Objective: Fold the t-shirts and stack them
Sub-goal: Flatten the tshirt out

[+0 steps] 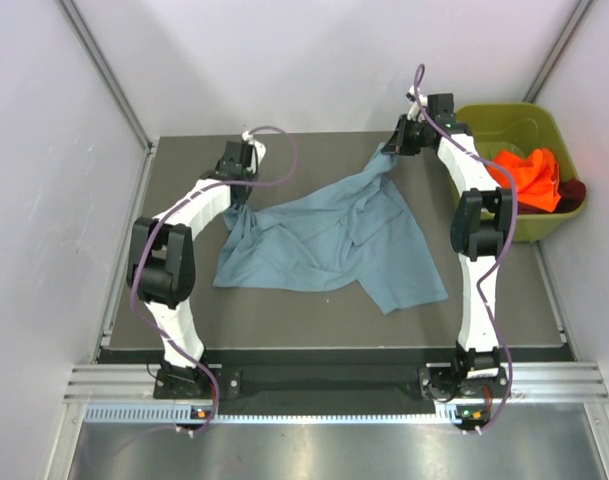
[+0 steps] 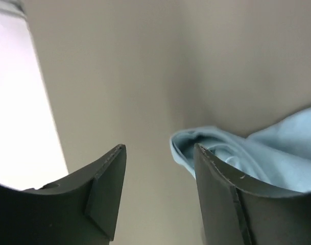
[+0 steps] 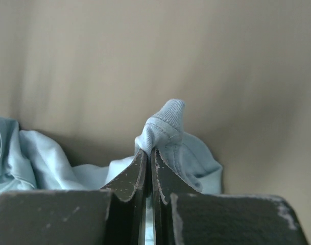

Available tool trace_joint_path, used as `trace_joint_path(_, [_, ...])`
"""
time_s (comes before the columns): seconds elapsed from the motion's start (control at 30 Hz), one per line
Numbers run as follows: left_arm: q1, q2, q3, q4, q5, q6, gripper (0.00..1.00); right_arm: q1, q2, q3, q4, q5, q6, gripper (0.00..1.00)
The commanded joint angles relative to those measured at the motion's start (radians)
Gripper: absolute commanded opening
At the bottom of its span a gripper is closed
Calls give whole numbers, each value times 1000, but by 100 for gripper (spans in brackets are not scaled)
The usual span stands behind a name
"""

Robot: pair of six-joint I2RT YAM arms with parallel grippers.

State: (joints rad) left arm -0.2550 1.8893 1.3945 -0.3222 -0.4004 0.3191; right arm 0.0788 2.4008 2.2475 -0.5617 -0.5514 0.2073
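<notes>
A blue-grey t-shirt (image 1: 334, 240) lies spread and rumpled across the dark table (image 1: 184, 160). My left gripper (image 1: 241, 200) hovers at the shirt's left corner. In the left wrist view that gripper (image 2: 160, 153) is open, and a fold of the blue-grey t-shirt (image 2: 278, 148) lies by its right finger (image 2: 221, 189), not pinched. At the back right, my right gripper (image 1: 390, 150) is shut on the shirt's far corner. The right wrist view shows that gripper (image 3: 149, 150) clamping a ribbed hem of the blue-grey t-shirt (image 3: 168, 122). An orange t-shirt (image 1: 529, 172) and a maroon one (image 1: 574, 190) lie in the bin.
An olive-green plastic bin (image 1: 504, 110) stands on the table's right back corner, beside the right arm. Pale walls enclose the table on the left, back and right. A metal rail runs along the near edge by the arm bases.
</notes>
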Motion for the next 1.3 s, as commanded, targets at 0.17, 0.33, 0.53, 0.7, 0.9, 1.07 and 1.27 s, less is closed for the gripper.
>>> trace_joint_path(0.17, [-7,-105,358,-334,257,-162,64,16,-14,47,83,-24,34,0])
trace_joint_path(0.33, [-16,-133,328,-443,509,-293,55,18,-31,37,83,-30,30,0])
trace_joint_path(0.53, [-27,-90,212,-448,689,-394,55,18,-26,35,79,-50,41,0])
trace_joint_path(0.7, [-40,-56,161,-443,700,-426,56,18,-32,23,75,-65,38,0])
trace_joint_path(0.9, [-40,-1,175,-431,644,-425,56,18,-38,11,75,-71,34,0])
trace_joint_path(1.07, [-38,-2,173,-448,565,-405,54,15,-45,-2,74,-82,30,0])
trace_joint_path(1.27, [-38,-61,112,-448,497,-407,51,13,-43,-3,77,-88,32,0])
